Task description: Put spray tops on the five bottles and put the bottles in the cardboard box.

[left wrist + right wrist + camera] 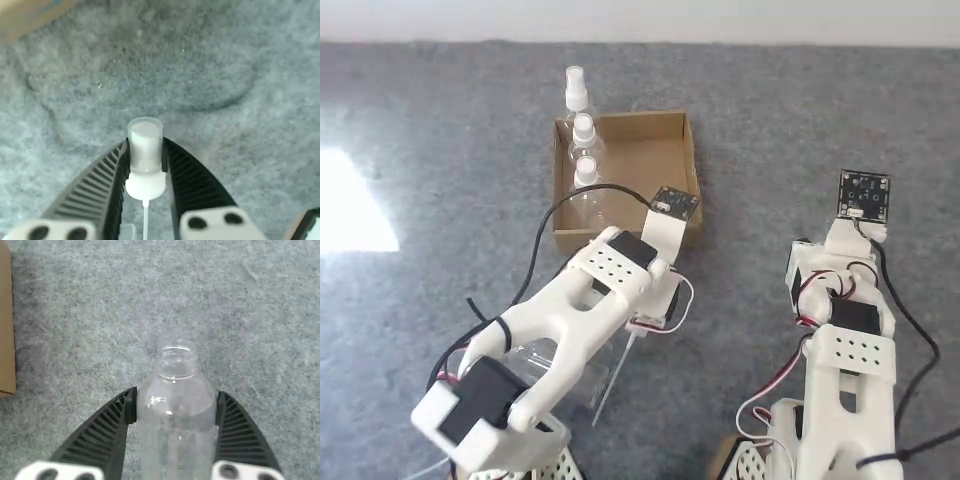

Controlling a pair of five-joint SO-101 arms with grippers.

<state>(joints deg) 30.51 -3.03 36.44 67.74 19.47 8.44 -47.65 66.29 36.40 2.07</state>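
Spray top sits clamped in the left gripper, which is closed on its collar. The capped head pokes out on the far side of the fingers and the thin dip tube trails back toward the robot. Its long axis runs across the gripper's own, head aimed forward and about level over the grey table. That hold keeps the tube clear of the fingers, but the tube end looks to face the wrong way for entering a neck, so I judge a turn is needed first.

The right gripper is closed around the body of the open bottle, below the shoulder. This probably leaves the bare neck free to take the top. The bottle lies lengthwise between the fingers, mouth pointing away from the wrist. I cannot tell whether it rests on the table.

The cardboard box lies beyond the left arm. Capped bottles are lined along one wall, their heads toward the far side, which leaves floor for more. What seems a further clear bottle lies under the left arm.
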